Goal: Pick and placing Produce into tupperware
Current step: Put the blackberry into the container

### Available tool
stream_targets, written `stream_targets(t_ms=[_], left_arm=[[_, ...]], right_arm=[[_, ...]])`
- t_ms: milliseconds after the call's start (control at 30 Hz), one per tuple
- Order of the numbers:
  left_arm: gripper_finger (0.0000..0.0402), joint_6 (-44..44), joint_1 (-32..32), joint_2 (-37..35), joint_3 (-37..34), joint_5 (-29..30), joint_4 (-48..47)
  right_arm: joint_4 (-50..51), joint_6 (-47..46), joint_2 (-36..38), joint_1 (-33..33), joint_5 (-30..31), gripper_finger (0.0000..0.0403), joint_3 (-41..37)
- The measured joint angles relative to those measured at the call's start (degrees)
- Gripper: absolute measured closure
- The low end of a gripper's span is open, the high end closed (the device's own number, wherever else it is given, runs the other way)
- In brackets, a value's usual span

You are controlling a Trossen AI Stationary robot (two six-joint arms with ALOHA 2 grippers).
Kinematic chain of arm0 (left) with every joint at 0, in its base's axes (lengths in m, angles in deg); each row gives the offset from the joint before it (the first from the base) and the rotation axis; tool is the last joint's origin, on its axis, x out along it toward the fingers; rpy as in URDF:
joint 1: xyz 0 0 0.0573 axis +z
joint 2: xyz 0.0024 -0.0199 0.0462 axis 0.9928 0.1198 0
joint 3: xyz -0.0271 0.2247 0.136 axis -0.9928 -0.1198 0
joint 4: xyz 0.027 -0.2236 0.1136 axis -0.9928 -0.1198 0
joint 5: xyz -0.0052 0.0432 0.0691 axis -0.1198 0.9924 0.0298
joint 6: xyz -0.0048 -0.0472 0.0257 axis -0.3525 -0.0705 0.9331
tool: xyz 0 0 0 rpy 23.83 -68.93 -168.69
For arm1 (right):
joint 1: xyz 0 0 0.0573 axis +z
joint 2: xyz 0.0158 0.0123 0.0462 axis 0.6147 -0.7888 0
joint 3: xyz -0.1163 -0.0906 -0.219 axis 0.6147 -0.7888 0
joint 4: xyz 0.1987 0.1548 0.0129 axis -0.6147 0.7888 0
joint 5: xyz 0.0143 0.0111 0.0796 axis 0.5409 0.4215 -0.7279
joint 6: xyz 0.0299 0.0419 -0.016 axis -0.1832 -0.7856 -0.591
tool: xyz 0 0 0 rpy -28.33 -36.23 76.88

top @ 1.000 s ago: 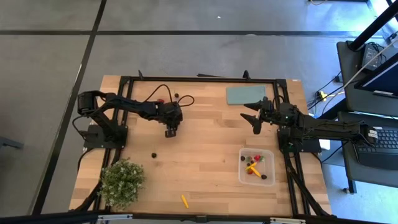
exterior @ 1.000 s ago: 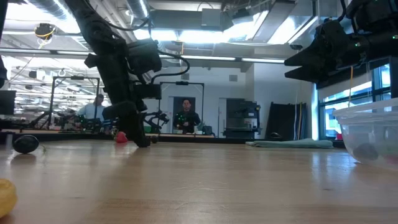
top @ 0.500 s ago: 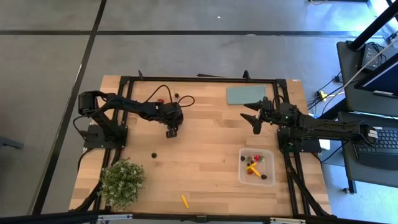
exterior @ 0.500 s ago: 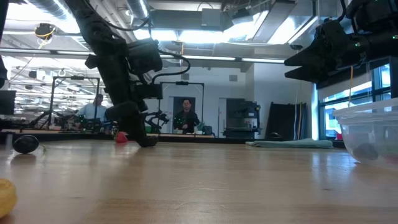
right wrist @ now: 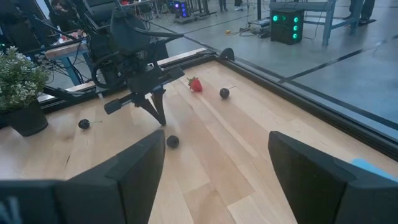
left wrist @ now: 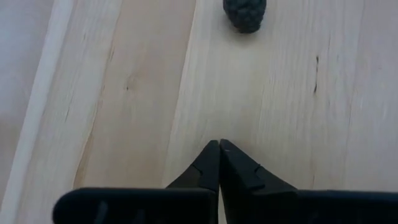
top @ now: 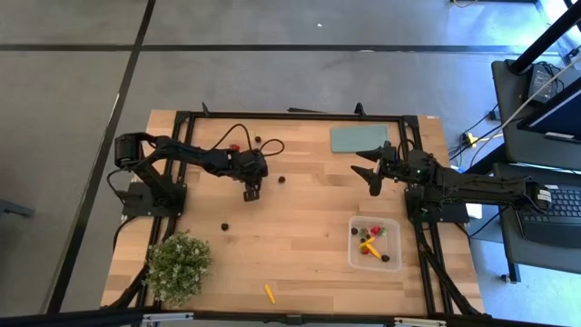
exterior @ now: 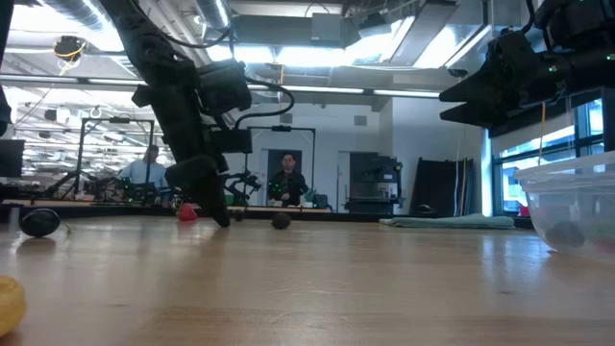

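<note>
The left arm reaches toward the middle of the tabletop, its claw (top: 251, 193) pointing down — fingers pressed together, gripping nothing. The right arm waits at the right edge, raised, its claw (top: 371, 179) spread wide.

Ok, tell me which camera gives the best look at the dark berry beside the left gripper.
Left wrist view: the dark berry sits at the top of the frame just beyond the shut left gripper, its bumpy surface clear. High, low and right wrist views show only a small dark ball.

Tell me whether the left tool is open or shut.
Shut and empty: the left tool has its fingertips touching; the dark round berry lies loose beyond them.
</note>
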State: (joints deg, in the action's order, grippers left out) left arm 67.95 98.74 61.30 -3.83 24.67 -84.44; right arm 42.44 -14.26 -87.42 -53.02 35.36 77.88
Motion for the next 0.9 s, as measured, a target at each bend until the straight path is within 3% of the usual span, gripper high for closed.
stream_targets(t_ms=[233,567,900], left_arm=[[0.0360,-4.5,0.2,0.0,0.0,1.0,0.0],[0.0283,-3.4,-0.9,-0.1,0.0,3.8,0.0],[0.0141,-3.8,-1.4,-0.2,0.1,8.2,0.0]], right_arm=[[0.0,0.0,0.0,0.0,0.0,0.0116,0.0],[0.1,0.0,0.0,0.0,0.0,0.0116,0.0],[0.4,0.2,0.0,0.0,0.0,0.0116,0.0]])
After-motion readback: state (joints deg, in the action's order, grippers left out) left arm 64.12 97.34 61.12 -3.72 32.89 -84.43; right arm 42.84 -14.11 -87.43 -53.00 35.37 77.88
